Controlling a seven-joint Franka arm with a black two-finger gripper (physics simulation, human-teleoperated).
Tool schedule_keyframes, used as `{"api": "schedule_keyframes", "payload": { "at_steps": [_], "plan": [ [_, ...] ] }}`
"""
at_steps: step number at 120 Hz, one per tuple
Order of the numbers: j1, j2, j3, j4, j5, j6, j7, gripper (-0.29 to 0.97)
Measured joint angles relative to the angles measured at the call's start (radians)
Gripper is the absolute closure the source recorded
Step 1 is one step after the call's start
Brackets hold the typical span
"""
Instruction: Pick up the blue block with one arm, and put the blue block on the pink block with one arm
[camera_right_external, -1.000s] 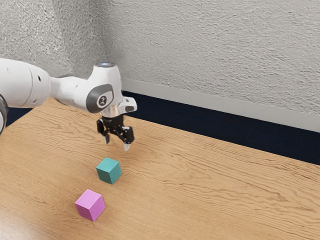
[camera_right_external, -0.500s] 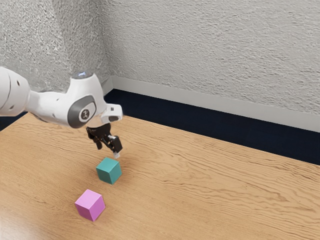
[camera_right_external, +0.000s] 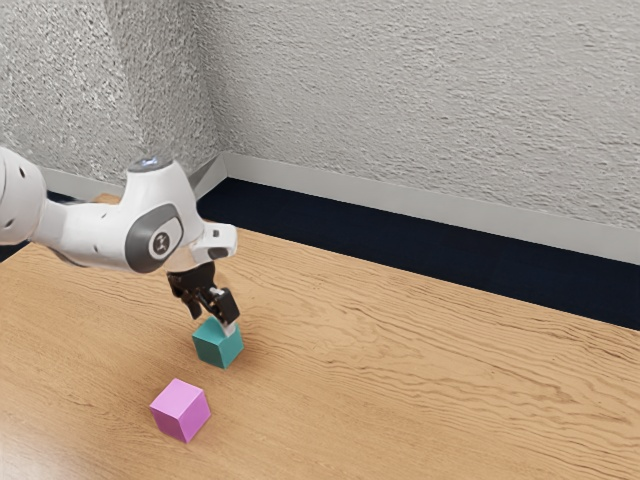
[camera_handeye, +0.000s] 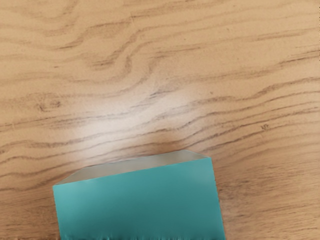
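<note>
- The black two-finger gripper (camera_right_external: 214, 314) hangs just above the blue-green matte cube block (camera_right_external: 218, 343). Its claw is spread wide and holds nothing, and the fingertips are close to the cube's top face.
- The cube sits flat on the light wooden table (camera_right_external: 420, 350), toward the exterior view's left. The pink matte cube block (camera_right_external: 181, 409) lies nearer the camera, close by but not touching it.
- The step in hand appears to be the descent for the grasp.
- To do it well, lower the claw straight down so one finger passes each of two opposite faces. A finger landing on the top face would tip or push the cube.
- Line the fingers up square to the cube's sides and go deep enough to grip around its middle. Close only then, so the cube does not twist.
- Keep any sideways nudge away from the pink block, which has to stay put as the stacking base.
- The exterior view shows the white jointed arm (camera_right_external: 90, 225), the claw's height, both blocks and the gap between them.
- The wrist view shows the blue-green cube (camera_handeye: 140, 202) large and directly under the hand. One edge is slightly skewed against the wood grain (camera_handeye: 160, 75), a hint about alignment that the side camera does not give.
</note>
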Motion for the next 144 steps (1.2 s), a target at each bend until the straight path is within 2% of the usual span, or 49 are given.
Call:
{"api": "schedule_keyframes", "payload": {
  "at_steps": [28, 65, 98, 144],
  "plan": [
    [0.0, -0.01, 0.001, -0.007, -0.023, -0.041, -0.064, 0.0],
    [0.0, 0.03, 0.0, 0.0, -0.007, -0.032, -0.08, 0.0],
    [0.001, 0.064, 0.0, 0.007, 0.074, 0.02, -0.071, 0.0],
    [0.001, 0.09, -0.001, 0.01, 0.083, 0.054, -0.069, 0.0]
  ]
}}
